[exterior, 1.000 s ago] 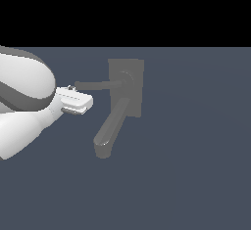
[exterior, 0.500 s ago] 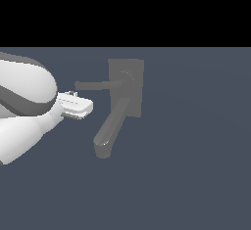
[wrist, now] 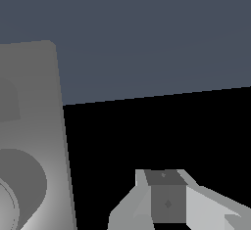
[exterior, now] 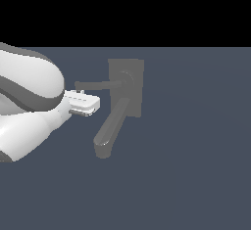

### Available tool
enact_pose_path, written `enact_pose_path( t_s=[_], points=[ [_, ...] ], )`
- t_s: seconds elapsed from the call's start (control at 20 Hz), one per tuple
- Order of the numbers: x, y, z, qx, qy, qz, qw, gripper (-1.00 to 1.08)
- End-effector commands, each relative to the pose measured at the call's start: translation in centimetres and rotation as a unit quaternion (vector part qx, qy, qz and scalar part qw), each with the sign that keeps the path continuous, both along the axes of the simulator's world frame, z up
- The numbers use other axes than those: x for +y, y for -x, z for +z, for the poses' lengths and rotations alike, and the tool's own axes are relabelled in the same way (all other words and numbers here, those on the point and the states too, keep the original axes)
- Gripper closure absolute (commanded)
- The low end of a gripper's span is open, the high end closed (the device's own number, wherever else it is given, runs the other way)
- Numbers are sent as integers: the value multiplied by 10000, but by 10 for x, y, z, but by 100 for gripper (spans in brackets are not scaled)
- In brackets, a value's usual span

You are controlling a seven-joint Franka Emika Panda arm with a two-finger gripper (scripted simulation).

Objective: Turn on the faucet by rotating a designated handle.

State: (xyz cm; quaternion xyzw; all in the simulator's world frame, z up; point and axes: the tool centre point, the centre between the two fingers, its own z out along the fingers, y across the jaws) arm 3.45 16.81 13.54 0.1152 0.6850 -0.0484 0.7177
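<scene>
exterior gripper: gripper point(exterior: 90, 104) just below the handle point(exterior: 95, 85) tip, near it; contact and finger spread unclear, nothing visibly held.
exterior count: one faucet point(exterior: 126, 84), one handle, one spout point(exterior: 112, 126).
exterior surround: spout angles down beside gripper.
wrist: faucet plate point(wrist: 34, 121) and one finger point(wrist: 169, 202) seen; opening can't be judged.

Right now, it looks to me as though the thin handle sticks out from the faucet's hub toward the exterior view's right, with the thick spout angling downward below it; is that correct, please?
Not quite. In the exterior view the handle sticks out from the hub of the faucet toward that view's left, not its right. The rest holds: the thick spout angles downward below it.
</scene>
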Motion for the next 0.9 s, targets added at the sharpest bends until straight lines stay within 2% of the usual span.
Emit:
enact_pose_path(
  t_s=[0.0,0.3,0.55,0.85],
  points=[
    [-6,1,0,-18,-7,-32,10000,108],
    [-21,5,-14,97,-4,-104,9999,108],
    [-27,8,-27,303,164,-123,9993,108],
    [-24,9,-17,277,344,-52,9990,108]
  ],
)
